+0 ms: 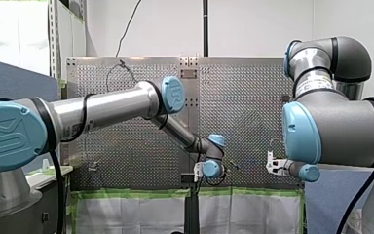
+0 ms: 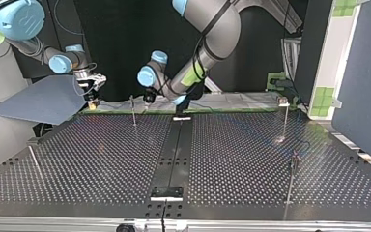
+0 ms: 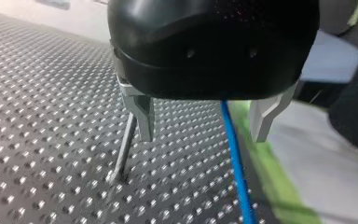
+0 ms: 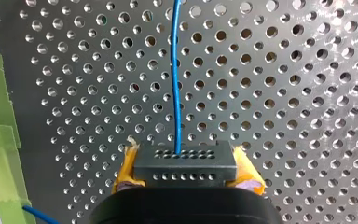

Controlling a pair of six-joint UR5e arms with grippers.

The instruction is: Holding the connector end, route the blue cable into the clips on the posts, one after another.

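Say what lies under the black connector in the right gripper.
The perforated panel lies under the connector, which my right gripper's yellow pads clamp; the blue cable leaves it and runs over the holes. The patch directly beneath is hidden by the connector and gripper.

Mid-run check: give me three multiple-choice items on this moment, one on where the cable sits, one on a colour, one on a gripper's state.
1. In the left wrist view, the blue cable runs:
A between the open fingers of the left gripper
B outside both fingers
C pinched in shut fingers

2. The pads of the right gripper are:
A green
B yellow
C blue

3. The right gripper is:
A open and empty
B shut on the connector
C shut on nothing

Key:
1 A, the cable passes down the gap between the spread fingers.
2 B, yellow shows on either side of the connector.
3 B, the pads press against both its sides.
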